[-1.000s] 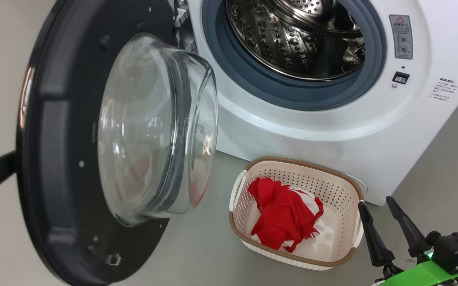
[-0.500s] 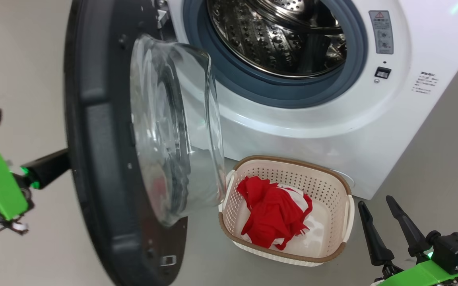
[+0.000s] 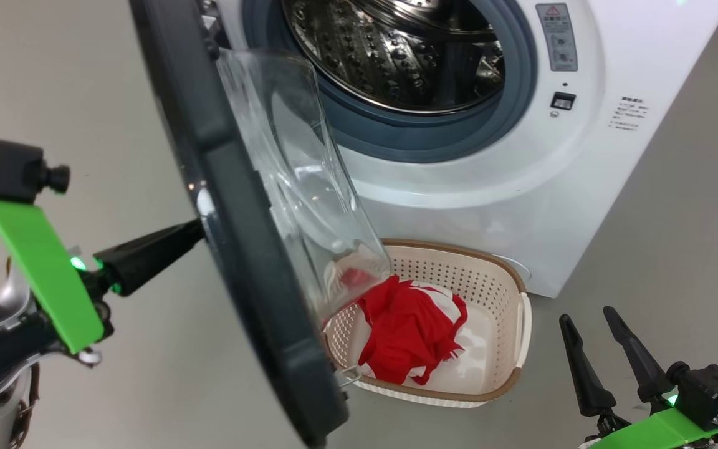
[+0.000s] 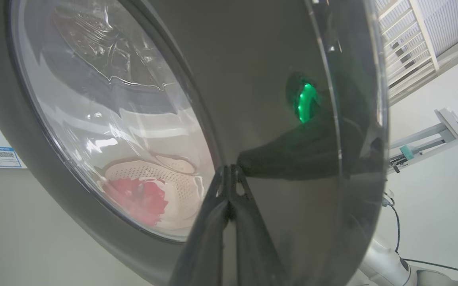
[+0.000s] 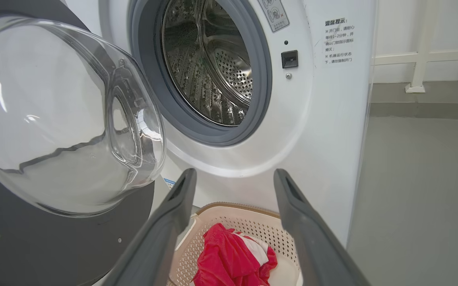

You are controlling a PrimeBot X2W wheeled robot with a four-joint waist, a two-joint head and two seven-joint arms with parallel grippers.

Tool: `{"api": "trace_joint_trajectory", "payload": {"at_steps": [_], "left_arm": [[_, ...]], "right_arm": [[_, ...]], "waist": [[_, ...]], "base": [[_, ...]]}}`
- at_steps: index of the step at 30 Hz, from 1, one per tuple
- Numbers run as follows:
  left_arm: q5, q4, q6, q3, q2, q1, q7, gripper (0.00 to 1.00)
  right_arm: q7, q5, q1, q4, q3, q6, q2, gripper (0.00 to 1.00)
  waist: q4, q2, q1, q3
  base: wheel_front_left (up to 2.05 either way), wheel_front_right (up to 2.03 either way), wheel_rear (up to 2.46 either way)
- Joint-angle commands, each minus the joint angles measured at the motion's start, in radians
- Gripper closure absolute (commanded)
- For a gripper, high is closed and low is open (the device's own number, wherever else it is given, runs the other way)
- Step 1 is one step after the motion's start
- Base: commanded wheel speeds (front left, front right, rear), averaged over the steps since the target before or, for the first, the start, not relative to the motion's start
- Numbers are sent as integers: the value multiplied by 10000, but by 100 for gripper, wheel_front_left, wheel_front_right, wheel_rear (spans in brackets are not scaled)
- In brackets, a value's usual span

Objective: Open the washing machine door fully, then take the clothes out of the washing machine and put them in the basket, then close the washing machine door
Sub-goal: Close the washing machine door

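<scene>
Screening part of basket (image 3: 452, 274) w/ clothes (image 3: 409, 330), door (image 3: 234, 249) meets L fingers (image 3: 147, 255), together; R fingers (image 3: 583, 374) apart.

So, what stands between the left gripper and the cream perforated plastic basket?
The round black-rimmed door with its clear glass bowl; in the left wrist view the basket shows through that glass.

The washing machine (image 3: 471, 206) was white, with a grey-blue rubber ring (image 3: 409, 140) and a perforated steel drum (image 3: 384, 62). The washing machine door (image 3: 240, 249) had a glossy black rim around clear glass. The clothes (image 3: 406, 330) were red with white panels; the basket (image 3: 459, 274) was cream, perforated, brown-rimmed.
</scene>
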Motion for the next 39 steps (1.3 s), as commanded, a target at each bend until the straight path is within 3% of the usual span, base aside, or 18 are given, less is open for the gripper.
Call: {"api": "trace_joint_trajectory", "payload": {"at_steps": [1, 18, 33, 38, 39], "left_arm": [[-128, -346, -80, 368, 306, -562, -105, 100], [-121, 226, -80, -219, 562, -675, -1414, 100], [-43, 1012, -80, -17, 547, 1112, -3123, 100], [-50, 1220, -80, -30, 468, 1693, -3614, 89], [-78, 1278, -80, -31, 416, 1831, -3757, 82]], "right_arm": [[-65, -106, -268, -267, 160, 63, -115, 0], [-65, -113, -202, -244, 127, 63, -64, 0], [-65, -76, 138, -194, 220, 63, -37, 0], [-65, -65, 196, -183, 258, 63, -44, 0], [-65, -63, 201, -179, 265, 63, -45, 0]], "waist": [[-70, 0, -1, 29], [-105, 0, -1, -105], [234, 0, -1, -650], [308, 0, -1, -743], [321, 0, -1, -760]], "base": [[0, 0, 0], [0, 0, 0], [0, 0, 0], [0, 0, 0], [0, 0, 0]]}}
